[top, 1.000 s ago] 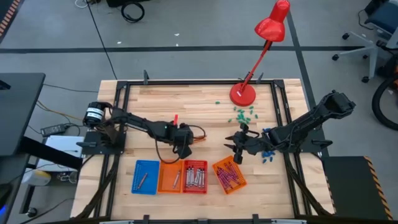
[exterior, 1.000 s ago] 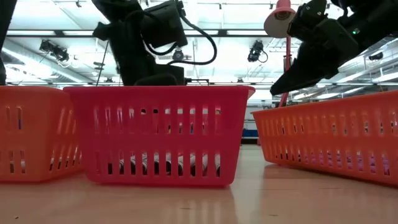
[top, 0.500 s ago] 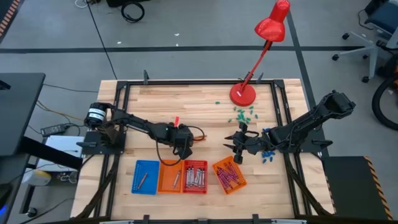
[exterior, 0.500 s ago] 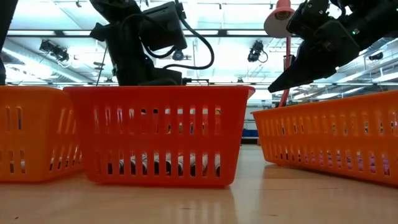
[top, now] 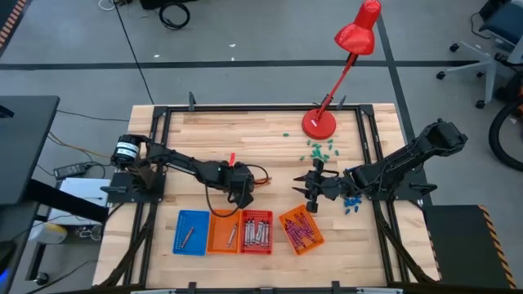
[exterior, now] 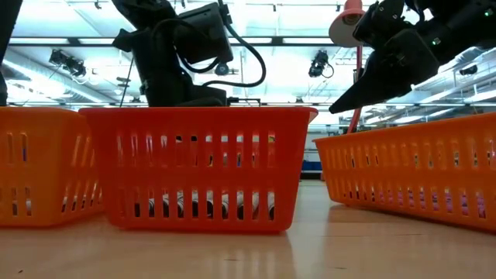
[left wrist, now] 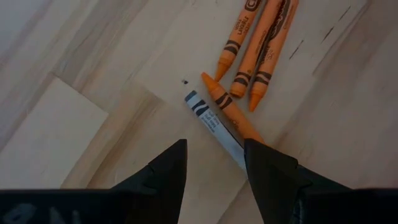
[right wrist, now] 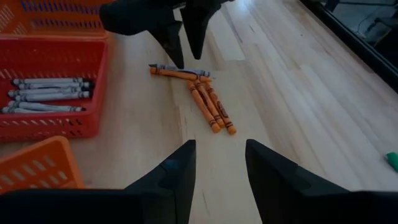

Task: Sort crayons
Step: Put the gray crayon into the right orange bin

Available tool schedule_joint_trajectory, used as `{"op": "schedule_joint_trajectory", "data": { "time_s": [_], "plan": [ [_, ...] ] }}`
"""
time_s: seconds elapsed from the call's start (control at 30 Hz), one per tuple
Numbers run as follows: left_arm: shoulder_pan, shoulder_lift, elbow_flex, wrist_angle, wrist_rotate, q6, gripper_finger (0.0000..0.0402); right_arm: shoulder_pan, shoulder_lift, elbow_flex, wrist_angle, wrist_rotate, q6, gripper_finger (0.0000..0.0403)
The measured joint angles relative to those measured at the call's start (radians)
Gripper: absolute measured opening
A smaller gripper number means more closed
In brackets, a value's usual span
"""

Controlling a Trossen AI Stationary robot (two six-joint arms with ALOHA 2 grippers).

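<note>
grey crayon (left wrist: 214, 127): label unreadable, lying flat against an orange crayon (left wrist: 231, 111), just behind the red basket (right wrist: 50, 87)
left gripper (left wrist: 214, 163): open, straddling its end
right gripper (right wrist: 219, 165): open, empty, beside the orange basket (top: 301, 229)

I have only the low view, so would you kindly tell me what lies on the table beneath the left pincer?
Observer: A grey crayon lies on the wood just ahead of the left pincer, which is open.
Operator: Thank you. Is anything touching that crayon?
Observer: Yes, one orange crayon lies against it, and three orange crayons lie close by.
Operator: And what is the right pincer doing?
Observer: The right pincer is open too, aimed at those same crayons from the table's right side.
</note>
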State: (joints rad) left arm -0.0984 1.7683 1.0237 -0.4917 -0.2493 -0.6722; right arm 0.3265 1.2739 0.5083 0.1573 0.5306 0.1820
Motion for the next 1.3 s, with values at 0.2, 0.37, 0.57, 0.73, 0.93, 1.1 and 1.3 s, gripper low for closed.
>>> {"op": "schedule_joint_trajectory", "data": {
  "time_s": [0.2,0.37,0.57,0.73,0.93,1.1,1.3],
  "plan": [
    [0.012,0.008,0.0,0.008,-0.013,-0.014,0.0171,-0.004,0.0,0.0,0.008,-0.023,-0.008,0.0144],
    [0.021,0.047,0.003,0.015,-0.011,-0.014,0.0171,-0.004,0.0,0.0,0.008,-0.029,-0.01,0.0144],
    [0.023,0.074,0.006,-0.008,-0.007,-0.017,0.0171,-0.004,0.0,0.0,0.014,-0.035,-0.01,0.0144],
    [0.025,0.071,0.007,-0.028,0.045,0.007,0.0159,-0.004,0.0,0.0,0.015,-0.035,-0.009,0.0144],
    [0.038,0.071,0.007,-0.063,0.073,0.05,0.01,-0.002,0.0,0.0,0.014,-0.035,-0.01,0.0144],
    [0.052,0.071,0.006,-0.073,0.094,0.121,0.0041,-0.002,0.0,0.0,0.012,-0.036,-0.009,0.0144],
    [0.057,0.053,0.002,-0.075,0.117,0.178,0.0018,-0.002,0.0,0.0,0.005,-0.038,-0.01,0.0144]
  ]
}}
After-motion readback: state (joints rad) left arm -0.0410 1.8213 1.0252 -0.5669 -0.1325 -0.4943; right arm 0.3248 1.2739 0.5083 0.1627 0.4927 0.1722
